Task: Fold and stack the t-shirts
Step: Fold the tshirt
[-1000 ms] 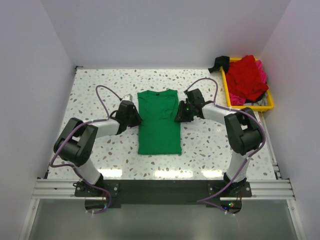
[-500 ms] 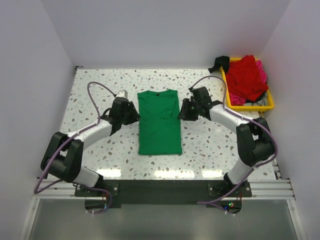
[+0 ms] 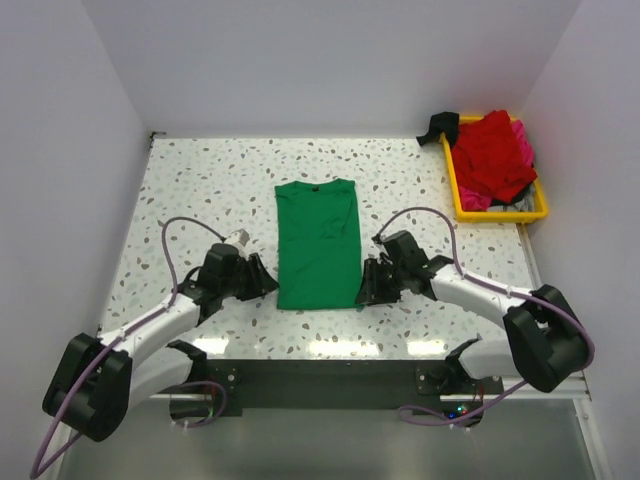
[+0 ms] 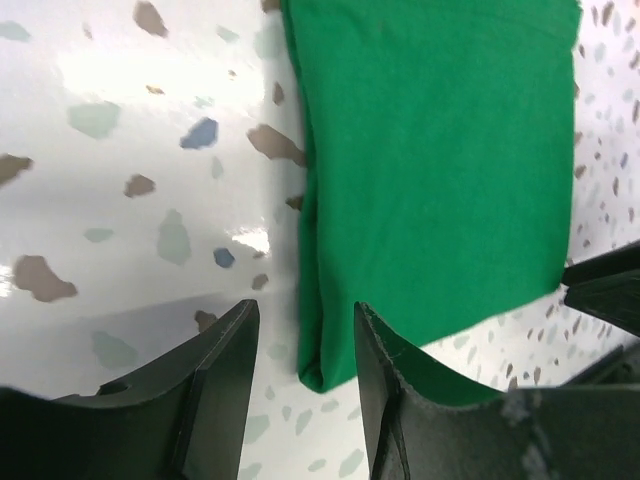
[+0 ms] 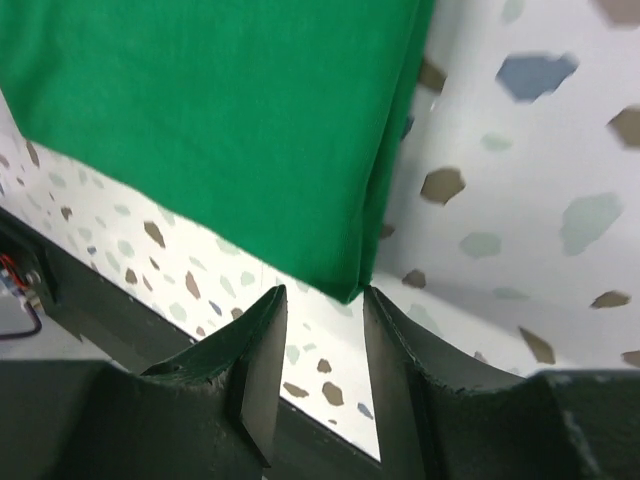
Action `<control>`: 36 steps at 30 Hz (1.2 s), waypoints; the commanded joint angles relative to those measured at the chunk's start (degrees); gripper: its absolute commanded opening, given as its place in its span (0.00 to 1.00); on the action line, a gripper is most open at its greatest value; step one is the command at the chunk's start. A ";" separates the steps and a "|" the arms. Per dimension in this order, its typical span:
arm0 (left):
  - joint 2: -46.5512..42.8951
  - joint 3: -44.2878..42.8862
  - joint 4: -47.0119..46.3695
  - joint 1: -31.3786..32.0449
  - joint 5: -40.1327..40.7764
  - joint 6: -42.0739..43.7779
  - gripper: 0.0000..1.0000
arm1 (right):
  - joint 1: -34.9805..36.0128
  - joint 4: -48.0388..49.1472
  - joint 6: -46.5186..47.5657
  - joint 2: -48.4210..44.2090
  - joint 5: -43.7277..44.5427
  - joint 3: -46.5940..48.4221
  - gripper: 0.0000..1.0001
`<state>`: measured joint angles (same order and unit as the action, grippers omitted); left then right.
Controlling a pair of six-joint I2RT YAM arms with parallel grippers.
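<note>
Green shirt: folded to a long strip, flat on table, centre. Left jaws, right jaws: apart, each straddling a near corner, nothing clamped. Advice: pinch all layers, lift both corners evenly.

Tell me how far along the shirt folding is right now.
Done: the green shirt lies on the table as a narrow strip, no sleeves sticking out. In hand: the left gripper and the right gripper stand open at its two near corners, gripping nothing yet. Left: folding the hem up, then the red shirt and the pink one heaped in the yellow tray, and the stacking.
</note>
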<state>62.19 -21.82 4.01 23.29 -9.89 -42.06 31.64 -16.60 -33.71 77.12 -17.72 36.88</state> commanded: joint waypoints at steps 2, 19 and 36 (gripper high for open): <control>-4.62 3.19 -2.86 2.02 -4.61 -2.76 0.48 | 2.37 3.76 -5.57 -2.94 -1.27 -3.74 0.41; -1.55 5.83 -3.13 8.61 -0.83 -6.19 0.44 | 2.55 8.78 -9.97 -3.99 1.36 -7.70 0.41; -2.52 6.44 -2.69 8.70 1.28 -7.42 0.38 | 2.55 11.41 -12.25 -6.28 2.95 -10.34 0.41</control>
<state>60.23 -16.14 2.61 31.64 -9.96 -48.90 34.09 -8.49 -44.66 70.87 -15.94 27.57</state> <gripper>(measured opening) 0.380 0.408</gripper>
